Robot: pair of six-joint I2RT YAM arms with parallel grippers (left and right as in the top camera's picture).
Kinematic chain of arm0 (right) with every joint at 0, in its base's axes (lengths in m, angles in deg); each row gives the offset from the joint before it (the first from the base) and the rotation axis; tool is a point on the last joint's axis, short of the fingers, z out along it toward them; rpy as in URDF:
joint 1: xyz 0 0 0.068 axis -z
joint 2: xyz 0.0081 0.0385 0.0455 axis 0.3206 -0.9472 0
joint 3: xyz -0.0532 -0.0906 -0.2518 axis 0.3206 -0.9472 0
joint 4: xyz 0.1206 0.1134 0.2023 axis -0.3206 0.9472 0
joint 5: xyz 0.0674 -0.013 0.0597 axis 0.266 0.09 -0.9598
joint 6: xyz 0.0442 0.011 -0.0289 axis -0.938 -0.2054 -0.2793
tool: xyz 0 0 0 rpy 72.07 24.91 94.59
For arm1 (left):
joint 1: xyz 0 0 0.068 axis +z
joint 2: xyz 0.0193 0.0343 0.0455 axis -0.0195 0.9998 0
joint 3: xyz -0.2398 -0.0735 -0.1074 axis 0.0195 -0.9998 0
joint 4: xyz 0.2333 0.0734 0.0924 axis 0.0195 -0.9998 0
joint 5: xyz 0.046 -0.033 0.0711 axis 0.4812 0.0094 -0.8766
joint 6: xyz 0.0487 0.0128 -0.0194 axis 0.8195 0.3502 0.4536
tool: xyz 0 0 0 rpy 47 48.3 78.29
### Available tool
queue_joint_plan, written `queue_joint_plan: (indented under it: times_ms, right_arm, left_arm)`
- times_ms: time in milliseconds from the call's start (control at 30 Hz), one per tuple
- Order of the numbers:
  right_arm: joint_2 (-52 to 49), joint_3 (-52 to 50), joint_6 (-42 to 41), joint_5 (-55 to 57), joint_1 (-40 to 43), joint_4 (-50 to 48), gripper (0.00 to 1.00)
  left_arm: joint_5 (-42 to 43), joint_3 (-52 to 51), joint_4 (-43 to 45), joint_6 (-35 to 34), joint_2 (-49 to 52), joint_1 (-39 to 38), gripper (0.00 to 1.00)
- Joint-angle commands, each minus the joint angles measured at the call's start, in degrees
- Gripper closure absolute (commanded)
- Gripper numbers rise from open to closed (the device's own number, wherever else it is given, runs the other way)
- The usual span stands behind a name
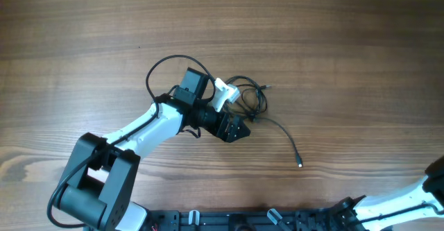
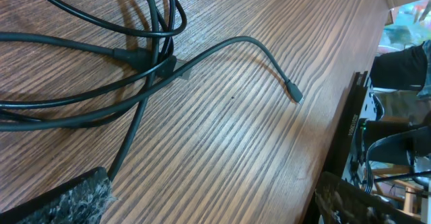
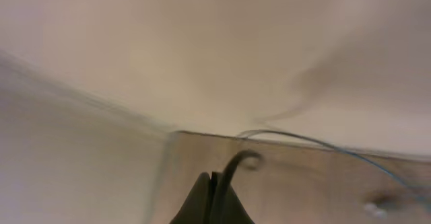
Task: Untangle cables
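From above, the left arm [image 1: 149, 130] reaches in from the near left corner to the middle of the wooden table [image 1: 333, 44]. The cables [image 1: 248, 96] lie in a small tangle of loops just beyond its tip. One loose strand [image 1: 281, 134] trails away toward the near edge and ends in a small silvery plug [image 1: 300, 164]. The left jaws stand spread wide, right beside the tangle and holding nothing. The right arm [image 1: 416, 196] shows only at the near right corner, well apart from the cables.

In the left wrist view, the cables [image 2: 145, 56] cross one another at the upper left, flat on the table [image 2: 222, 163]. The loose strand [image 2: 259, 49] arcs right to its plug [image 2: 294, 93]. One padded fingertip [image 2: 64, 200] shows at the bottom left and the other at the bottom right, far apart.

The right wrist view is blurred and mostly pale. The right jaws are pressed together in a dark wedge at the bottom centre. A thin dark hooked wire [image 3: 237, 163] rises from between them; I cannot tell what it is.
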Motion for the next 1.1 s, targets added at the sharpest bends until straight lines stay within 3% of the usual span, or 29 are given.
queue_joint_plan:
  times_ms: [0, 67, 267, 367, 500, 600, 633, 667, 733, 933, 1067]
  right_arm:
    - [-0.2, 0.0, -7.6, 7.8, 2.8, 6.4, 0.40]
    - [-0.2, -0.2, -7.1, 7.6, 3.0, 7.9, 0.00]
    - [-0.2, -0.2, -7.7, 6.0, 1.6, 16.9, 0.00]
    - [-0.2, -0.2, -6.7, -0.3, -0.8, 22.9, 0.00]
    - [-0.2, -0.2, 5.7, -14.0, -6.1, 34.4, 0.00]
    - [-0.2, -0.3, 14.7, -13.3, -12.5, 43.4, 0.00]
    - [-0.2, -0.3, 16.0, -11.0, -15.2, 45.9, 0.08]
    - [-0.2, -0.3, 15.9, -6.3, -18.8, 49.7, 0.57]
    - [-0.2, -1.4, 15.0, -2.4, -23.0, 53.6, 0.96]
    - [-0.2, -14.3, 2.9, -1.8, -25.0, 55.5, 0.96]
    - [-0.2, -31.3, -1.7, -0.7, -23.1, 46.3, 0.96]
  left_arm:
    - [0.1, -0.4, 0.4, -0.3, 0.6, -0.1, 0.00]
    - [0.1, -0.4, 0.4, -0.3, 0.6, -0.1, 0.00]
    - [0.1, -0.4, 0.4, -0.3, 0.6, -0.1, 0.00]
    - [0.1, -0.4, 0.7, -0.3, 0.6, -0.1, 0.00]
    - [0.0, -0.4, 1.6, -0.3, 0.6, -0.1, 0.00]
    - [0.0, -0.4, 1.7, -0.3, 0.6, -0.1, 0.00]
    - [0.0, -0.4, 1.6, -0.3, 0.6, -0.1, 0.00]
    - [0.0, -0.4, 1.6, -0.3, 0.6, -0.1, 0.00]
    - [0.1, -0.4, 1.2, -0.3, 0.6, -0.1, 0.00]
    - [0.0, -0.4, 1.0, -0.3, 0.6, -0.1, 0.00]
    - [0.0, -0.4, 1.0, -0.3, 0.6, -0.1, 0.00]
